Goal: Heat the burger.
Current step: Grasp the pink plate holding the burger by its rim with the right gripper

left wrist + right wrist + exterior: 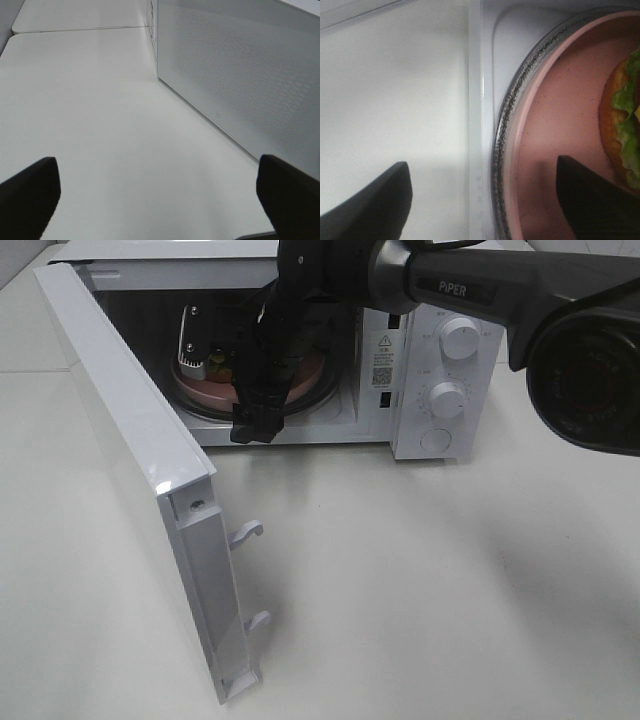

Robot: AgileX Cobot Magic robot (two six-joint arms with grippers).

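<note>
On my right arm [467, 287] I read "PiPER" in white letters. The microwave [440, 445] bears a sticker [384, 344] at the left edge of its control panel, with a warning triangle and a QR code [381, 374] (small print unreadable). The marks around its 2 dials [459, 337] are illegible.

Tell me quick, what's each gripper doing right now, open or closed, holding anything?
Left gripper: open, holding nothing.
Right gripper: open over the rim of the pink plate, gripping nothing.

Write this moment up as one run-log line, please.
door: open | burger: on plate inside microwave | right gripper: open over plate rim | left gripper: open, beside microwave
</note>
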